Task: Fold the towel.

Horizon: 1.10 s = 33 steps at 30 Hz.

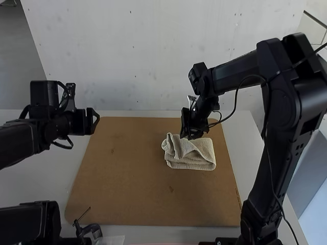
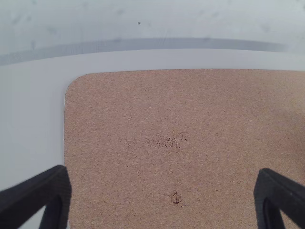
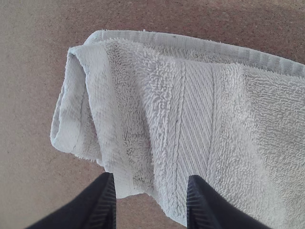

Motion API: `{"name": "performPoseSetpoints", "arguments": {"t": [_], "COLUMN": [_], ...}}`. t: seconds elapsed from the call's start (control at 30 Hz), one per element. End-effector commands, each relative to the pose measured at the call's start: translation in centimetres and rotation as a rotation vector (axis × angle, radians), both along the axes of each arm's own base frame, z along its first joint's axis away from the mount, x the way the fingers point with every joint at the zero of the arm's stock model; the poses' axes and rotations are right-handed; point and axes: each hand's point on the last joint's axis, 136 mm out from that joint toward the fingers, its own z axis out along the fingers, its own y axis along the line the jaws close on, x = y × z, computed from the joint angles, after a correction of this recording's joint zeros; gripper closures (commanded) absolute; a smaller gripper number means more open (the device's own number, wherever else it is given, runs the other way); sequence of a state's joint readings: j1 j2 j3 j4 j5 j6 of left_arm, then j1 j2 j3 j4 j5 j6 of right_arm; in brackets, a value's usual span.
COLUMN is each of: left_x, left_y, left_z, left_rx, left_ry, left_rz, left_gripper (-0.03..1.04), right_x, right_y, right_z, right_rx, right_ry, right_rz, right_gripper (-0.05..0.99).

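The beige towel (image 1: 191, 155) lies folded in uneven layers right of the board's middle, its left end bunched with a loose flap. In the right wrist view, the towel (image 3: 200, 114) shows a woven band and a curled end. My right gripper (image 1: 190, 136) is at the towel's far edge, hiding a bit of it. Its fingers stand apart in the right wrist view, the gripper (image 3: 151, 195) over the towel's edge without visibly pinching it. Off the board's far left corner is my left gripper (image 1: 95, 121). In its wrist view, the gripper (image 2: 163, 193) is wide open above bare board.
The brown board (image 1: 122, 178) lies on a white table (image 1: 245, 148), with a pale wall behind. The right arm (image 1: 278, 127) reaches over the table's right side. A dark clamp-like object (image 1: 89, 230) sits near the board's near left corner.
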<state>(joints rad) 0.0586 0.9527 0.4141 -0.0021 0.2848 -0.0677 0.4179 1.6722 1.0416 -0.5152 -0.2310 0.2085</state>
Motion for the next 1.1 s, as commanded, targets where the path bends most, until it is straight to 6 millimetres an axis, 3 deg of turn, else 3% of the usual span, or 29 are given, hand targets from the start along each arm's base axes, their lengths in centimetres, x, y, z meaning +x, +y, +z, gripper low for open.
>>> {"name": "performPoseSetpoints", "arguments": {"t": [0.0, 0.3, 0.6, 1.0, 1.07], "left_x": [0.0, -0.2, -0.3, -0.4, -0.4], "left_y": [-0.2, -0.1, -0.1, 0.2, 0.3], "left_z": [0.2, -0.3, -0.3, -0.6, -0.6], "left_rx": [0.008, 0.009, 0.007, 0.005, 0.003], "left_ry": [-0.016, -0.008, -0.009, -0.002, -0.002], "left_rz": [-0.013, -0.007, -0.007, 0.000, 0.000], "left_gripper": [0.17, 0.17, 0.17, 0.17, 0.17], "right_x": [-0.2, -2.4, -1.8, -2.0, -1.8], "right_y": [0.9, 2.5, 2.8, 3.2, 3.2], "right_z": [1.9, 1.0, -0.3, -3.6, -4.1], "right_rx": [0.005, -0.002, -0.017, -0.060, -0.064], "right_ry": [-0.055, -0.015, -0.034, -0.005, -0.015], "right_rz": [0.049, 0.102, 0.091, 0.104, 0.100], "right_gripper": [0.66, 0.66, 0.68, 0.68, 0.74]}}
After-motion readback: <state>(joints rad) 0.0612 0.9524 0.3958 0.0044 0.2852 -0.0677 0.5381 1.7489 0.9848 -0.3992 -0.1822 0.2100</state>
